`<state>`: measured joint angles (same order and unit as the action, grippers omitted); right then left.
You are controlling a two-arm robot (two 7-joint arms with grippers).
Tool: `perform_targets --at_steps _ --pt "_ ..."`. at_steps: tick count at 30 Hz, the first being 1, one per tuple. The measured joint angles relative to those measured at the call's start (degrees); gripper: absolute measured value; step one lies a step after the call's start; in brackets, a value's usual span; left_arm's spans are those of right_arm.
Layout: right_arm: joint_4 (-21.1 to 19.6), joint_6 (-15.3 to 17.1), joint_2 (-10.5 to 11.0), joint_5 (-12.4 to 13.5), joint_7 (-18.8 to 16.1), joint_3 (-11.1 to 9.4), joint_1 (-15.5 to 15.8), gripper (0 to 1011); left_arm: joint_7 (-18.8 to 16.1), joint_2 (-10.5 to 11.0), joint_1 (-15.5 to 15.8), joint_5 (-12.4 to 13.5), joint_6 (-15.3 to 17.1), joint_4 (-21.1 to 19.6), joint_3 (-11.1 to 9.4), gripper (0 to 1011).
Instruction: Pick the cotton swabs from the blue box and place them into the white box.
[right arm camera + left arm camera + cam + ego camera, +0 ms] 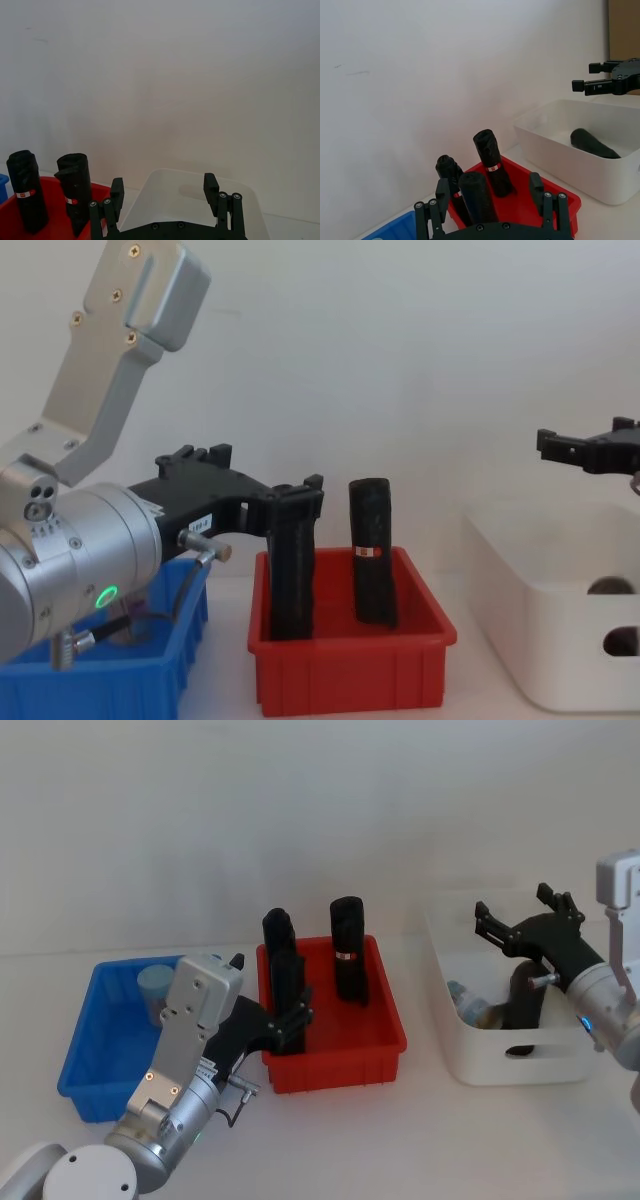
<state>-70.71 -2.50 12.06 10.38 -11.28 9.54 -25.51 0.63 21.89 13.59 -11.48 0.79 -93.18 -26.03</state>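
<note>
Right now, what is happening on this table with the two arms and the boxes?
The robot is moving cotton swabs from the blue box to the white box. One jar of cotton swabs stands in the blue box; another lies in the white box beside a black roll. The right gripper hovers above the white box, jaws open and empty. The left gripper sits open and empty over the red bin, among the black rolls.
</note>
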Motion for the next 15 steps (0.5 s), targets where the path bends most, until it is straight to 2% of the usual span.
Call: perform_targets --at_steps 15 --pt "0.1 -0.3 0.0 0.1 -0.8 0.0 0.0 1001 0.0 0.0 0.0 0.0 0.0 0.0 0.0 1004"
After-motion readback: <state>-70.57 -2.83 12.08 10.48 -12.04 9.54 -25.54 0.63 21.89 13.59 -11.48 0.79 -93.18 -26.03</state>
